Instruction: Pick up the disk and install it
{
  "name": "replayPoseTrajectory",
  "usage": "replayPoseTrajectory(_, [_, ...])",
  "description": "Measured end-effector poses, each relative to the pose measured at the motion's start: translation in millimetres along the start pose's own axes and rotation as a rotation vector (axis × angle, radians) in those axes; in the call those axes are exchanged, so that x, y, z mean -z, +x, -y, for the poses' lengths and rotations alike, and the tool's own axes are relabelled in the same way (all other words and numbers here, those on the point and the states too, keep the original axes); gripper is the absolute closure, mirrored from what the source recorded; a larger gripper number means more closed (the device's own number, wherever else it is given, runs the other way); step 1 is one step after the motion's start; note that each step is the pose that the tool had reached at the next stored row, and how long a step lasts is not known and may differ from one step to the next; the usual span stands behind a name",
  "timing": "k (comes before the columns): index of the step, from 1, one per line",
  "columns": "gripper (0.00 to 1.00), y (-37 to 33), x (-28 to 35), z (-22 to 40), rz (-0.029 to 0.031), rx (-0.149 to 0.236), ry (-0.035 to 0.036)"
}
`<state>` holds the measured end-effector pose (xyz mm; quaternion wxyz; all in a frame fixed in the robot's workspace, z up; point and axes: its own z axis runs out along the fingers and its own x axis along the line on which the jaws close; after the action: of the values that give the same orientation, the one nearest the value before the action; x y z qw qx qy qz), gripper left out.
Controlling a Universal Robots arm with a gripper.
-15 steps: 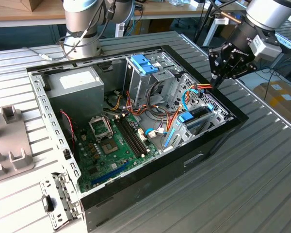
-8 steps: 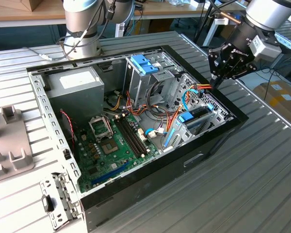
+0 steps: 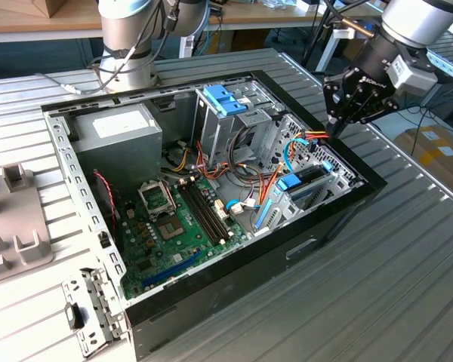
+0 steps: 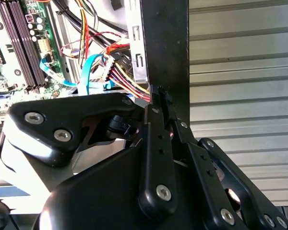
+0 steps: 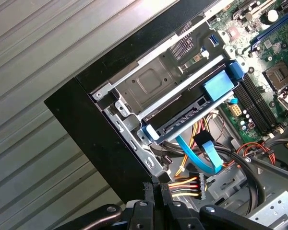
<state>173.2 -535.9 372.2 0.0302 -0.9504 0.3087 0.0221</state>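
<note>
Black gripper (image 4: 163, 103) fingers look pressed together, holding coloured power-cable wires, lower centre of frame over the case rim. Blue-framed silver metal disk (image 5: 192, 108) sits in its bay at frame centre. Judged rigid, fairly heavy, shock-sensitive; take by blue tab (image 5: 218, 86). No writing legible.

Exterior view: high, angled down over the open computer case (image 3: 211, 188). Both wrist views: close, facing past the gripper (image 4: 162, 96) fingers onto the case's black wall and cables.
</note>
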Motion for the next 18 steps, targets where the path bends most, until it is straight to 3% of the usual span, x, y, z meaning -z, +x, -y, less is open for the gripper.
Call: replayPoseTrajectory(18, [0.83, -5.7, -0.3, -4.3, 0.0, 0.0, -0.0001])
